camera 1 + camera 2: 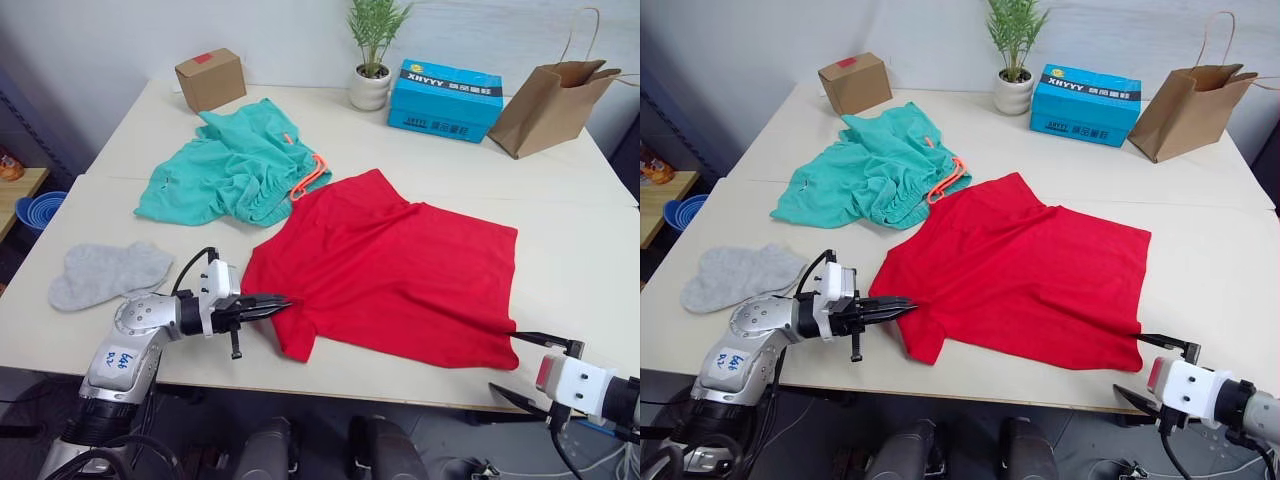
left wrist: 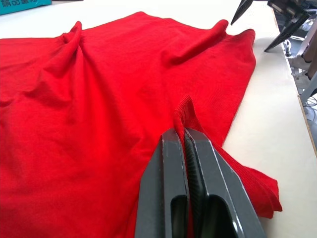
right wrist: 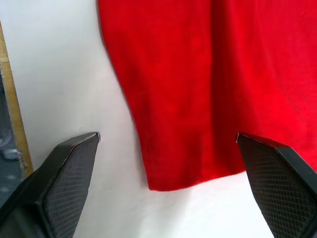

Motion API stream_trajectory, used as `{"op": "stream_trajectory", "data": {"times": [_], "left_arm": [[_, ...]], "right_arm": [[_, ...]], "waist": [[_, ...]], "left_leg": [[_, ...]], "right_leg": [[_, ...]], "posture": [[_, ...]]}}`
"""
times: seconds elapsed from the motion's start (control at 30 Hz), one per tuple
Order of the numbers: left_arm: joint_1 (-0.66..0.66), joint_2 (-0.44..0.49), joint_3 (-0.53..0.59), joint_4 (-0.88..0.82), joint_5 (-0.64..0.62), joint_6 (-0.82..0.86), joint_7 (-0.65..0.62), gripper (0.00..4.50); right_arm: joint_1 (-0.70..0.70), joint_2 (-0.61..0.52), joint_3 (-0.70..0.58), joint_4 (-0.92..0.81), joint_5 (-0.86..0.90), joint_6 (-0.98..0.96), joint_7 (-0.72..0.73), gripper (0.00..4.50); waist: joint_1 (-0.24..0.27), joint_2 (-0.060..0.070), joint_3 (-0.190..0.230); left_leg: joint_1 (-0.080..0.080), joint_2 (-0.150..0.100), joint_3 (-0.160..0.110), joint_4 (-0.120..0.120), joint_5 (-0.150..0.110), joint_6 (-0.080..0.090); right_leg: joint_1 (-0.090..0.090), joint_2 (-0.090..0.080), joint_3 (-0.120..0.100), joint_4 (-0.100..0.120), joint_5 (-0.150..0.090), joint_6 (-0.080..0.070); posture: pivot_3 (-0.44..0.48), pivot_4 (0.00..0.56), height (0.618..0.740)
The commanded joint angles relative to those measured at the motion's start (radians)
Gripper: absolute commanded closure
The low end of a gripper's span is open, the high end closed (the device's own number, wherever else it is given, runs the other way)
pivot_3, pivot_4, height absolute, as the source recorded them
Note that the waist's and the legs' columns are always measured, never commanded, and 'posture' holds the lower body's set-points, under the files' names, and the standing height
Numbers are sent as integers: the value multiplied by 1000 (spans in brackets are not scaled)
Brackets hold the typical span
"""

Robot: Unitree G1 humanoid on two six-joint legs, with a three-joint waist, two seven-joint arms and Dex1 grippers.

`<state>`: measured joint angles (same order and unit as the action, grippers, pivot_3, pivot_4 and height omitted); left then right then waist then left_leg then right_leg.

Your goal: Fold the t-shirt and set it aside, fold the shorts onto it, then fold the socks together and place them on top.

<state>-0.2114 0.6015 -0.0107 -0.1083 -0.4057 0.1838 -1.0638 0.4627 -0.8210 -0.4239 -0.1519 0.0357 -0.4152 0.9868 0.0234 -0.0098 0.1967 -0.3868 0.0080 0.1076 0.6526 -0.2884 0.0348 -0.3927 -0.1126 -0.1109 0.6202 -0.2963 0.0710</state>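
T-shirt (image 1: 400, 270) of bright red cotton lies spread across the near half of the white counter (image 1: 590, 190), soft and lightly rumpled, with shallow folds running through the cloth. The left claw (image 1: 282, 300) is pressed fully together on the shirt's edge at its near left side, pinching a raised ridge of red fabric between its two black fingers (image 2: 171, 198). The right claw (image 1: 528, 365) hangs just inside the counter's near edge by the shirt's near right corner, its fingers spread wide apart and touching nothing; the right wrist view shows that rounded red corner lying flat on the white top between the two cross-hatched fingertips (image 3: 69, 171). Behind the shirt, just beside its far left corner, the teal-green shorts (image 1: 225, 170) sit in a crumpled heap with an orange drawstring (image 1: 310, 178) trailing toward the shirt. The grey socks (image 1: 105, 272) lie together near the counter's left edge, flat and fuzzy. Along the far side stand a small cardboard box (image 1: 210, 78), a potted plant (image 1: 372, 55), a blue box (image 1: 445, 98) and a brown paper bag (image 1: 555, 105).
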Motion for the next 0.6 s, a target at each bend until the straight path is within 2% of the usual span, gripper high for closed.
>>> {"op": "stream_trajectory", "data": {"times": [0.03, 0.37, 0.4, 0.47, 0.6], "left_arm": [[-15, -3, 1, -7, 2, -12, 2, 4500], [-30, 3, 3, 17, 9, -23, -11, 4500], [-29, 4, 4, 19, 10, -25, -13, 4500], [-24, 6, 9, 27, 12, -32, -16, 4500], [-18, 24, 38, 26, -24, -13, -34, 4500]], "right_arm": [[0, -2, 41, 31, -50, -69, -37, 915], [-86, -33, 123, 66, -67, 17, -74, 4318], [-88, -36, 126, 66, -69, 20, -77, 4456], [-92, -44, 125, 65, -63, 32, -81, 4456], [-67, -69, 83, -5, 103, 112, 2, 4456]], "waist": [[-1, -1, 0], [-3, -3, -1], [-3, -3, -1], [-2, -3, -1], [0, -2, -1]], "left_leg": [[0, 0, 0, 0, 0, 0], [1, 0, 0, 0, 1, 0], [1, 0, 0, 0, 1, 0], [1, 0, 0, 0, 0, 0], [1, 0, 0, 0, 0, 0]], "right_leg": [[0, 0, 0, 0, 0, 0], [0, 0, 1, 0, 0, 0], [0, 0, 1, 0, 0, 0], [0, 0, 1, 0, 0, 0], [0, 0, 1, 0, 0, 0]], "posture": [[0, 150, 740], [0, 150, 740], [0, 150, 740], [0, 150, 740], [0, 150, 740]]}}
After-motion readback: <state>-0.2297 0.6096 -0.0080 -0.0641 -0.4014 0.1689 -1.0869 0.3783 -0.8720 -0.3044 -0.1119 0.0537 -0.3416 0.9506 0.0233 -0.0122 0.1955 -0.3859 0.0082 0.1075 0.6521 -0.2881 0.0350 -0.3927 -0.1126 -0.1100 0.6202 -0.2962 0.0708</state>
